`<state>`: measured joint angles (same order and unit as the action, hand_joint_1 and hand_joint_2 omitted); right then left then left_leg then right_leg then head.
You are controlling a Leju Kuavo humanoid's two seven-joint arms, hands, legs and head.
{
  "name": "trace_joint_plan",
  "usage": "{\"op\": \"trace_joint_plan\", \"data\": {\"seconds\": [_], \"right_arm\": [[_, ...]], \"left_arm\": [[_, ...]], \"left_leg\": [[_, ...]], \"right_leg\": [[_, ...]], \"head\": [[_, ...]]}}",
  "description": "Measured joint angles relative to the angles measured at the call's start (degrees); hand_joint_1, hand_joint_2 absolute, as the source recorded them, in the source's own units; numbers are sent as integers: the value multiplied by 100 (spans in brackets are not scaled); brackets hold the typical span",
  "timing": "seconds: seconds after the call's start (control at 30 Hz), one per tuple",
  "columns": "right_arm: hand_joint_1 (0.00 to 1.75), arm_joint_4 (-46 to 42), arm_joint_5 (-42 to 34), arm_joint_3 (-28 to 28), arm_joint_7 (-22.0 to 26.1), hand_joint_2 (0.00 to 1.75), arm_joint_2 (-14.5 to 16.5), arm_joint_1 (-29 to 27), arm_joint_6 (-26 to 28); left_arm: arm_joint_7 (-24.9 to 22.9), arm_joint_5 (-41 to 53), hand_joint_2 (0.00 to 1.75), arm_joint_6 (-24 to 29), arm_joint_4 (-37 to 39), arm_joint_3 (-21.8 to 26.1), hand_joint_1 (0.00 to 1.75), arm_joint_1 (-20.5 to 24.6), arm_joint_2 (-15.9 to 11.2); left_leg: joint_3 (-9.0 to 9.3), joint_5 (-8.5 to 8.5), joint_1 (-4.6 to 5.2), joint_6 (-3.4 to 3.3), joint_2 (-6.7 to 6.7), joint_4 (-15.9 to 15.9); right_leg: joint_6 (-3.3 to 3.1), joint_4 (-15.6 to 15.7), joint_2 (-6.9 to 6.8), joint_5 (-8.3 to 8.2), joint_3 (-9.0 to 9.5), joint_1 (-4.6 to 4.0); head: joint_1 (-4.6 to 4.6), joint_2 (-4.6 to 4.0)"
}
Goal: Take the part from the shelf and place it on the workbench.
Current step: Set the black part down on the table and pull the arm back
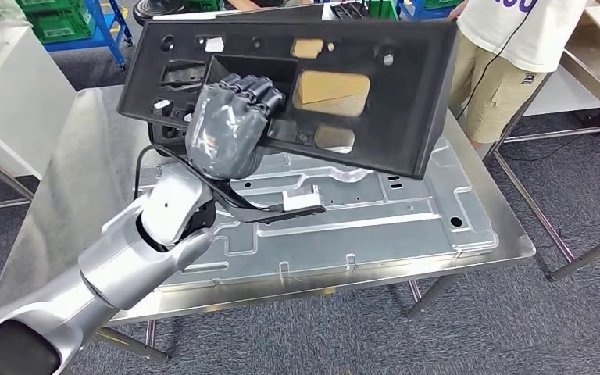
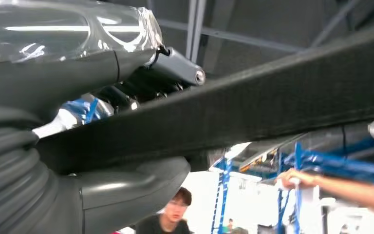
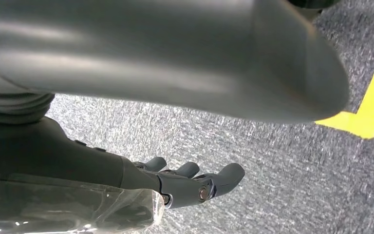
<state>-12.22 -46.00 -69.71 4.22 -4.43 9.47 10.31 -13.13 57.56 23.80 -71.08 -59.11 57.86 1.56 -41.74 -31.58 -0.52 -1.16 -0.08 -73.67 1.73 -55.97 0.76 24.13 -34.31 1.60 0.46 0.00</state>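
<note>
left hand (image 1: 230, 129) fingers grip flat black moulded part (image 1: 391, 86) | right hand (image 3: 175, 183) fingers spread, empty | steel workbench (image 1: 70, 195)

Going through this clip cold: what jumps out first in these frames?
A large black panel with many cutouts is held tilted above the steel workbench, gripped by the left hand through one opening. Under it lies a pressed metal sheet. The right hand hangs empty over grey carpet beside a yellow floor line.
</note>
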Motion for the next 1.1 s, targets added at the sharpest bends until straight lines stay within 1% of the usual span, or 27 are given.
{"op": "trace_joint_plan", "data": {"seconds": [0.03,0.1,0.13,0.17,0.2,0.27,0.33,0.37,0.43,0.47,0.5,0.53,0.57,0.6,0.63,0.67,0.7,0.73,0.8,0.83,0.87,0.93,0.97,1.0,1.03,1.07,1.1], "right_arm": [[0,0,10,-11,1,0,0,1,-7],[0,0,31,-25,7,0,1,9,-26],[0,0,35,-26,10,0,2,17,-33],[0,0,42,-26,13,0,1,26,-40],[0,0,56,-26,13,0,1,32,-46],[0,0,87,-27,7,0,-1,39,-54],[0,0,109,-28,1,0,0,40,-56],[0,0,116,-28,0,0,2,41,-56],[0,0,131,-29,-10,0,6,35,-58],[0,0,137,-29,-21,0,8,30,-62],[0,0,144,-31,-35,0,8,23,-67],[0,0,151,-31,-54,0,8,18,-71],[0,0,157,-32,-72,0,5,15,-74],[0,0,164,-32,-86,0,2,15,-75],[0,0,170,-32,-97,0,0,17,-76],[0,0,179,-32,-101,0,-1,20,-77],[0,0,190,-32,-102,0,-1,21,-80],[0,0,199,-32,-103,0,-1,19,-84],[0,0,213,-33,-103,0,6,14,-89],[0,0,217,-33,-103,0,10,13,-89],[0,0,221,-33,-103,0,14,15,-88],[0,0,227,-33,-103,0,14,15,-87],[0,0,228,-32,-104,0,13,12,-86],[0,0,228,-32,-104,0,13,7,-85],[0,0,228,-32,-105,0,14,2,-82],[0,0,228,-32,-105,0,16,-1,-78],[0,0,229,-32,-105,0,20,-3,-74]], "left_arm": [[14,17,175,-225,89,-45,175,15,27],[133,-189,175,-804,311,-133,175,36,133],[242,-435,175,-1097,453,-173,175,35,218],[353,-701,175,-1323,614,-212,175,17,307],[455,-942,175,-1483,800,-256,175,-18,397],[579,-1168,175,-1566,1194,-346,175,-124,562],[617,-1136,175,-1506,1549,-432,175,-226,705],[618,-1092,175,-1458,1703,-473,175,-266,768],[613,-1033,175,-1384,1995,-561,175,-343,868],[604,-1013,175,-1367,2136,-601,131,-389,908],[591,-991,175,-1353,2274,-642,87,-439,942],[577,-975,175,-1322,2395,-675,44,-489,973],[566,-974,175,-1267,2512,-703,0,-531,1003],[562,-991,175,-1199,2618,-727,0,-563,1032],[567,-1026,175,-1128,2716,-741,0,-583,1060],[579,-1062,175,-1074,2809,-753,0,-598,1086],[596,-1104,175,-1039,2894,-764,0,-615,1106],[623,-1170,131,-1014,2974,-771,0,-633,1123],[756,-1517,44,-990,3098,-756,0,-681,1151],[875,-1825,0,-1002,3142,-719,0,-706,1162],[1013,-2188,0,-1027,3175,-660,0,-734,1173],[1275,-2856,0,-1094,3227,-503,0,-801,1185],[1374,-3107,0,-1112,3252,-422,0,-841,1190],[1454,-3306,0,-1122,3274,-348,0,-879,1193],[1518,-3462,0,-1125,3294,-276,0,-908,1200],[1570,-3589,0,-1119,3309,-206,0,-923,1213],[1615,-3699,0,-1099,3320,-143,0,-927,1231]], "left_leg": [[41,148,-1,-7,0,159],[377,578,0,-48,0,983],[549,723,12,-70,-2,1368],[663,798,23,-90,-6,1617],[712,804,42,-108,-11,1722],[727,817,63,-161,-15,1750],[758,847,49,-236,-10,1799],[774,857,37,-269,-6,1822],[782,851,50,-309,1,1826],[784,846,64,-318,2,1825],[788,842,75,-322,1,1824],[793,839,81,-322,-3,1822],[801,835,84,-320,-10,1820],[809,827,85,-312,-16,1817],[810,817,99,-298,-22,1809],[809,808,108,-280,-24,1804],[808,802,115,-257,-26,1802],[806,801,121,-235,-26,1804],[801,773,107,-182,-27,1784],[752,698,99,-151,-25,1678],[649,564,88,-118,-23,1452],[291,191,58,-63,-19,672],[105,49,44,-46,-19,277],[-13,-2,35,-35,-18,41],[-20,59,28,-31,-18,40],[90,216,24,-35,-18,285],[294,427,21,-47,-17,713]], "right_leg": [[5,0,6,5,9,1],[29,0,15,21,32,0],[51,-2,17,31,35,-11],[76,-1,18,34,34,-21],[106,4,19,34,30,-25],[177,32,22,24,34,-10],[234,-93,8,127,-14,2],[249,-322,-1,263,-117,1],[265,-1102,-12,620,-490,-5],[270,-1449,-12,733,-669,-5],[270,-1622,-13,747,-768,-6],[264,-1547,-13,647,-748,-7],[254,-1244,-13,459,-611,-7],[242,-808,-14,248,-403,-7],[226,-410,-14,92,-208,-19],[205,-125,-13,-3,-70,-32],[185,14,-11,-28,-4,-46],[164,34,-8,-18,4,-61],[110,47,-10,-33,7,-48],[76,56,-15,-40,13,-37],[43,65,-20,-47,18,-25],[7,66,-26,-42,21,-21],[4,65,-26,-41,22,-21],[3,65,-26,-39,24,-21],[5,64,-25,-38,29,-20],[8,64,-24,-36,35,-19],[15,64,-23,-32,45,-18]], "head": [[0,0],[0,0],[0,1],[3,1],[5,1],[9,1],[13,1],[21,1],[35,0],[38,0],[39,1],[40,1],[40,1],[40,1],[41,1],[40,1],[40,2],[39,2],[37,2],[31,2],[24,2],[9,1],[8,1],[7,1],[5,1],[5,2],[4,1]]}}
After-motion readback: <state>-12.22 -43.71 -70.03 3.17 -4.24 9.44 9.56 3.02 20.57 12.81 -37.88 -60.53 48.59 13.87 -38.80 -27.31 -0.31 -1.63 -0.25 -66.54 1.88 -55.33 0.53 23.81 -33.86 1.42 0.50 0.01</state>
